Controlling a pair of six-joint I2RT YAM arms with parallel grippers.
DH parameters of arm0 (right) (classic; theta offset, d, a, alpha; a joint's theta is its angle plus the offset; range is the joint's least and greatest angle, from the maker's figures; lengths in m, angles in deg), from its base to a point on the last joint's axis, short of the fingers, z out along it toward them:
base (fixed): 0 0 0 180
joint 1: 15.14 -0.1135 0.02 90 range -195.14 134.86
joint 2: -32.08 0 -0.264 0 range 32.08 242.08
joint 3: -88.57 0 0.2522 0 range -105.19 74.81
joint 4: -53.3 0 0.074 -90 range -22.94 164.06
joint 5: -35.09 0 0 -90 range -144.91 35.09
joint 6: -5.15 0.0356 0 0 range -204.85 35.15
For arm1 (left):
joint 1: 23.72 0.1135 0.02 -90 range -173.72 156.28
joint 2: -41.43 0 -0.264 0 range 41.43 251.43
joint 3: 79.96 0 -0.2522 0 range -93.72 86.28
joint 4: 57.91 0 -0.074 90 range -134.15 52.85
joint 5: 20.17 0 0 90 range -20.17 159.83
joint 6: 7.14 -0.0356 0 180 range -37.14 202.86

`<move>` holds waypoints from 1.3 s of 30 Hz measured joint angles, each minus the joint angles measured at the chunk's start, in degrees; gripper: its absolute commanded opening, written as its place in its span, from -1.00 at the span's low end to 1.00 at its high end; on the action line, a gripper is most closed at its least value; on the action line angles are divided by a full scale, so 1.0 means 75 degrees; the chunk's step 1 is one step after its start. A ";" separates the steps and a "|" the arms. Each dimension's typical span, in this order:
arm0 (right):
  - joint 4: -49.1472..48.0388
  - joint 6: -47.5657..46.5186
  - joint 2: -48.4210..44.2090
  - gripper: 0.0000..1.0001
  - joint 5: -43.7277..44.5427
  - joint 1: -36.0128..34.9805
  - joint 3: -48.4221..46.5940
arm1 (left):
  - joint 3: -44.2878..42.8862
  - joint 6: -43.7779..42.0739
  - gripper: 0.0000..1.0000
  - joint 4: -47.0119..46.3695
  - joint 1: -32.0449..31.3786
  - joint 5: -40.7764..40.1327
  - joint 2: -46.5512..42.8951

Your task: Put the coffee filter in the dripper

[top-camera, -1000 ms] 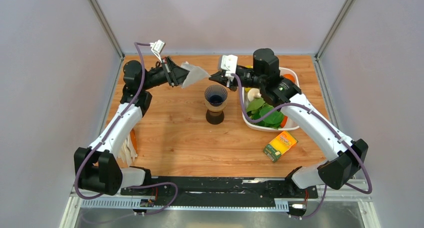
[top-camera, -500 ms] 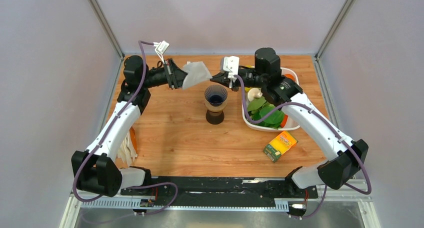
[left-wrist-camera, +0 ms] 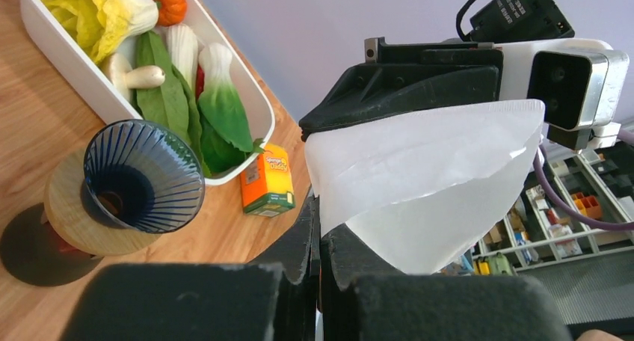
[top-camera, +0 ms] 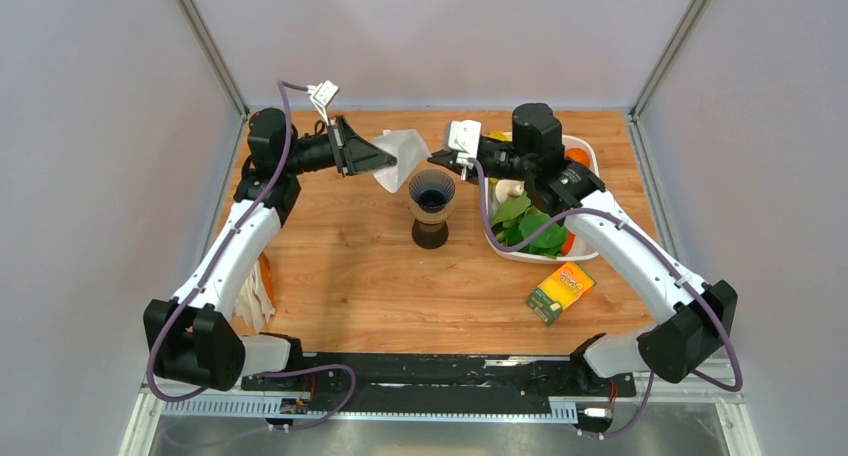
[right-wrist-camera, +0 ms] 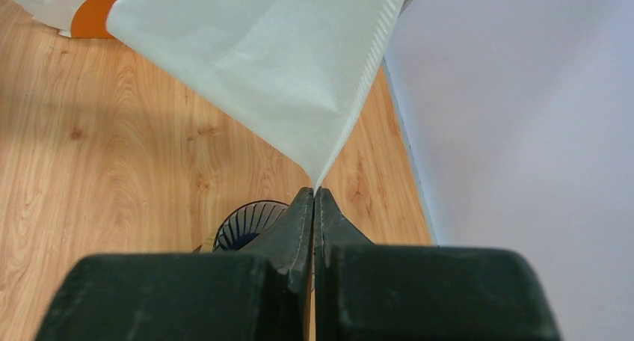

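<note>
Coffee filter (left-wrist-camera: 426, 173): thin translucent white paper, fan-shaped, softly creased, one edge crimped. Dripper (top-camera: 431, 208): ribbed blue inside, tan funnel, dark base, stood on wood-grain table (top-camera: 350, 266). Since the earlier frame the filter has been lowered beside the dripper's far rim. It is held aloft, pinched in the closed left gripper (top-camera: 378, 161); its corner is touched by the closed right gripper (right-wrist-camera: 314, 195)

The filter (top-camera: 402, 156) is a thin, translucent white paper fan with one crimped edge. It hangs in the air, pinched at one side by the left gripper (top-camera: 378, 158), just above and left of the dripper (top-camera: 431, 208). The two do not touch. The dripper stands upright: tan funnel, blue ribbed inside, dark brown base.
</note>
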 measured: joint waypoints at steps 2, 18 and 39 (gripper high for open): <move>-0.0067 -0.0029 -0.0032 -1.00 -0.0003 -0.0003 0.0052 | 0.0000 0.0105 -0.76 -0.0047 0.0012 0.0000 0.0017; -0.1772 0.0157 -0.0460 -1.00 0.0274 -0.0085 0.0906 | 0.0504 0.1609 0.22 -0.1510 0.0160 -0.0070 0.0481; -0.1311 -0.0143 -0.0192 -1.00 0.0189 -0.0009 0.0889 | 0.0694 0.2489 -1.00 -0.2836 0.0102 0.0198 0.0583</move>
